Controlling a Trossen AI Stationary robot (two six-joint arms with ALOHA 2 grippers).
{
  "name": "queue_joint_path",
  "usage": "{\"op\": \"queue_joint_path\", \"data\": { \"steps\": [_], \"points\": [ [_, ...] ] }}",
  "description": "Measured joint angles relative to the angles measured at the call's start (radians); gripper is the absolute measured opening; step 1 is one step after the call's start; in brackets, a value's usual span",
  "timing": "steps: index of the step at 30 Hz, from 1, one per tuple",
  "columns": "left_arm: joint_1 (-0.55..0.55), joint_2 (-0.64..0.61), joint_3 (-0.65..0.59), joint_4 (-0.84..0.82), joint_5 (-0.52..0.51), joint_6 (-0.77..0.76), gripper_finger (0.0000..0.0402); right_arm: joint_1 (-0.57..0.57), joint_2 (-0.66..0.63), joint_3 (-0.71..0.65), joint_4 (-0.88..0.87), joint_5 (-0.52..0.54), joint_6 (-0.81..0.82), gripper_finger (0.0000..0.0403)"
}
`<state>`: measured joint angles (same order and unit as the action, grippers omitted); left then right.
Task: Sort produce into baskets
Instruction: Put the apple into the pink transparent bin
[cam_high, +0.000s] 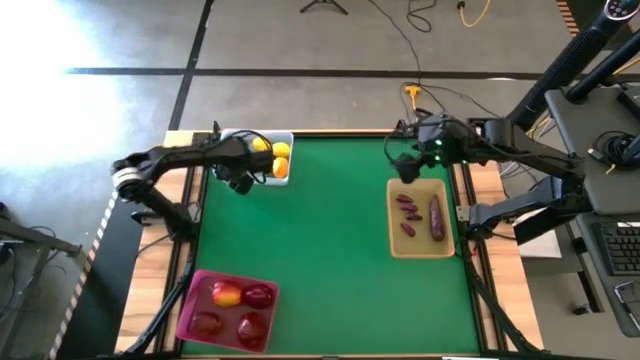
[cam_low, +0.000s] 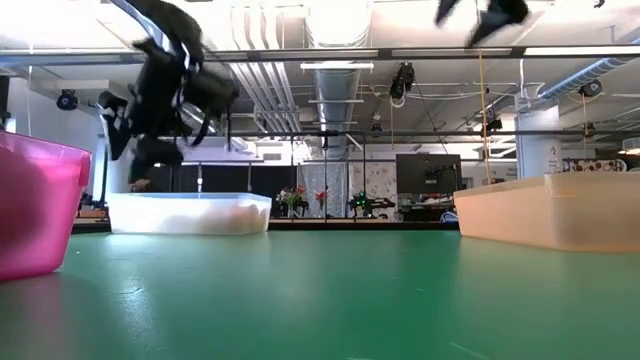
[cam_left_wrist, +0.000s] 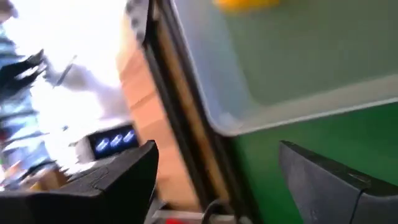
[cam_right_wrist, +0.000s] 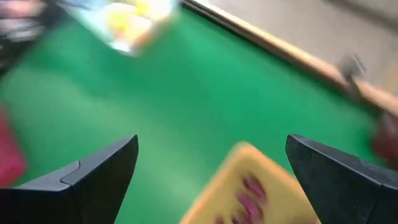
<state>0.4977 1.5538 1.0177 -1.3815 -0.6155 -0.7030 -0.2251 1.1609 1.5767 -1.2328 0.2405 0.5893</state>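
Observation:
The clear bin (cam_high: 262, 156) at the table's far left holds yellow lemons (cam_high: 281, 151) and an orange-yellow fruit (cam_high: 280, 168). My left gripper (cam_high: 240, 183) hovers at the bin's near-left corner (cam_left_wrist: 227, 124), open with nothing between its fingers. The tan tray (cam_high: 420, 245) on the right carries dark purple pieces (cam_high: 437, 217). My right gripper (cam_high: 408, 172) hangs open and high over the tray's far end (cam_right_wrist: 249, 162), holding nothing. The pink bin (cam_high: 190, 305) at the near left holds red fruits (cam_high: 258, 296) and a yellow-red one (cam_high: 228, 293).
Open green mat (cam_high: 330, 250) lies between the three containers. Wooden table rails (cam_high: 160, 290) run along the left and right sides. Cables and a yellow tool (cam_high: 413, 92) lie on the floor beyond the far edge. In the low view the left arm (cam_low: 160, 90) hangs above the clear bin (cam_low: 190, 212).

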Motion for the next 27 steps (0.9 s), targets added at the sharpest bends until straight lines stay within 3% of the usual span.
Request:
{"op": "queue_joint_path", "data": {
  "steps": [2,5,13,19,27],
  "points": [
    [-0.013,-0.074,0.001,0.068,0.017,0.037,0.0309,-0.056,0.018,-0.011,-0.081,0.005,0.112,0.0400],
    [-0.041,-0.201,-0.007,0.257,0.130,0.141,0.0309,-0.146,0.063,-0.044,-0.123,-0.013,0.203,0.0400],
    [-0.188,-0.460,-0.091,0.756,0.416,0.257,0.0309,-0.433,0.274,-0.112,-0.123,0.014,0.158,0.0400],
    [-0.366,-0.538,-0.171,0.930,0.424,0.244,0.0309,-0.580,0.446,-0.085,-0.122,-0.002,0.056,0.0400],
    [-0.553,-0.547,-0.292,1.268,0.420,0.218,0.0309,-0.786,0.593,-0.059,-0.119,-0.007,0.012,0.0400]
  ]
}}
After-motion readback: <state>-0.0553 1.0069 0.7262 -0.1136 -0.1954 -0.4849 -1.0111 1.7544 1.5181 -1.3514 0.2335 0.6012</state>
